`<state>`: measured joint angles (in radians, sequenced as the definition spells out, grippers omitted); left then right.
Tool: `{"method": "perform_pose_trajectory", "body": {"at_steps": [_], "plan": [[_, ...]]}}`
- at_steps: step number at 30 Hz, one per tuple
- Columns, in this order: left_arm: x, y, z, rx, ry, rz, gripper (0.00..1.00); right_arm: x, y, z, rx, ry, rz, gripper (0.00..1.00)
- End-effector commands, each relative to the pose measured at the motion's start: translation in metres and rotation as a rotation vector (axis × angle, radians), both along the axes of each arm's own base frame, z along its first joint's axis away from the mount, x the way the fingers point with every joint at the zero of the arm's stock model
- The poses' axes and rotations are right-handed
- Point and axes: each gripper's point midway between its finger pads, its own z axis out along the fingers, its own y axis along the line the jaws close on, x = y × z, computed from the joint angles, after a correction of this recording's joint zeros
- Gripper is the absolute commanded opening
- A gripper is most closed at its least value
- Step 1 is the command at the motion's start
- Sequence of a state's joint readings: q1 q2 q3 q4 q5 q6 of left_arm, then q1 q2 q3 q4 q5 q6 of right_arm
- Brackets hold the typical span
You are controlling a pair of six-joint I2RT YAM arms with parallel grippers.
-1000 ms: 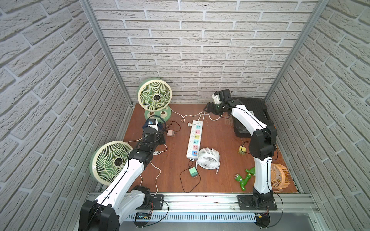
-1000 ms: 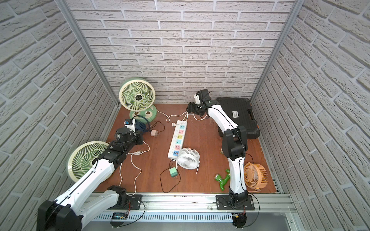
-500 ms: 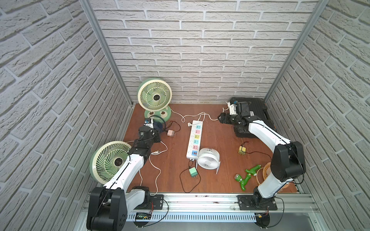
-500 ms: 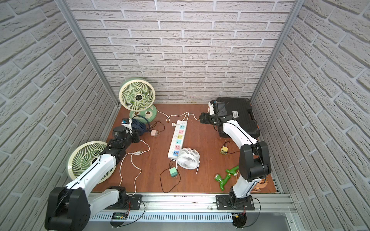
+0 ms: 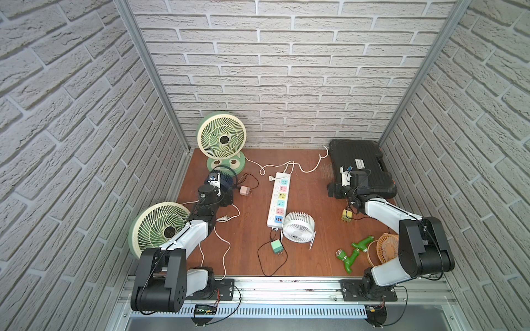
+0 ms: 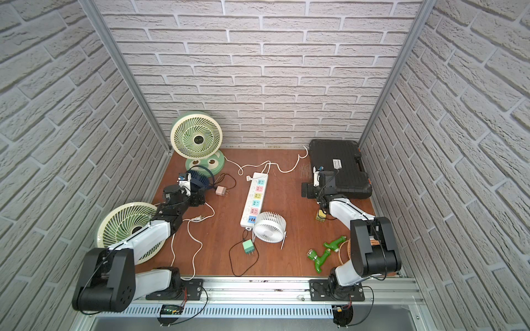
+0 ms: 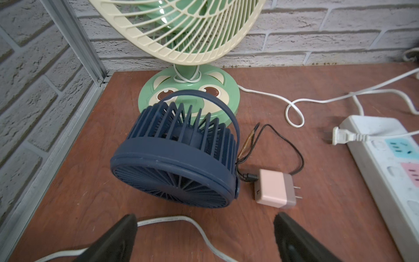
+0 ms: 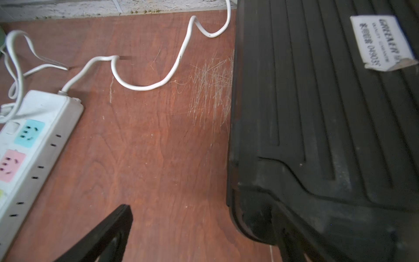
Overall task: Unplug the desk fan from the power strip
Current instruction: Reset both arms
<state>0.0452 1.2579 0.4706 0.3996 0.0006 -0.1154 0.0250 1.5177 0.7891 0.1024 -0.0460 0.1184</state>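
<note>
Left gripper spread near blue fan; right gripper apparently spread beside black case; power strip between.

Two green fans, one blue fan, one white fan, one orange fan, three chargers, two taps, one power strip, one case.

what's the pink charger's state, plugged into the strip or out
Out: the pink charger lies beside the blue fan, prongs bare, apart from the power strip.
</note>
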Motion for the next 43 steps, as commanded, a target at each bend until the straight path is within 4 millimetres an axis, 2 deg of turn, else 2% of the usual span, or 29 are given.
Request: {"method": "perform_pose_trajectory", "body": {"at_steps": [1, 8, 19, 25, 27, 43], "plan": [[0.007, 0.005, 0.009, 0.095, -0.089, -0.023, 0.98, 0.013, -0.009, 0.032, -0.050, -0.151, 0.018, 1.00], [0.014, 0.003, -0.012, 0.118, -0.073, -0.052, 0.98, 0.000, -0.026, 0.026, -0.149, -0.222, -0.030, 1.00], [0.019, -0.003, -0.032, 0.133, -0.121, -0.100, 0.98, -0.006, -0.022, -0.003, -0.147, -0.287, -0.012, 1.00], [0.019, 0.001, -0.032, 0.125, -0.127, -0.082, 0.98, -0.014, -0.020, -0.009, -0.146, -0.341, 0.001, 1.00], [0.019, 0.006, -0.033, 0.123, -0.121, -0.051, 0.98, -0.015, -0.021, -0.005, -0.147, -0.373, -0.009, 1.00], [0.022, 0.012, -0.034, 0.115, -0.095, -0.022, 0.98, -0.013, -0.021, -0.008, -0.143, -0.344, -0.006, 1.00]]}}
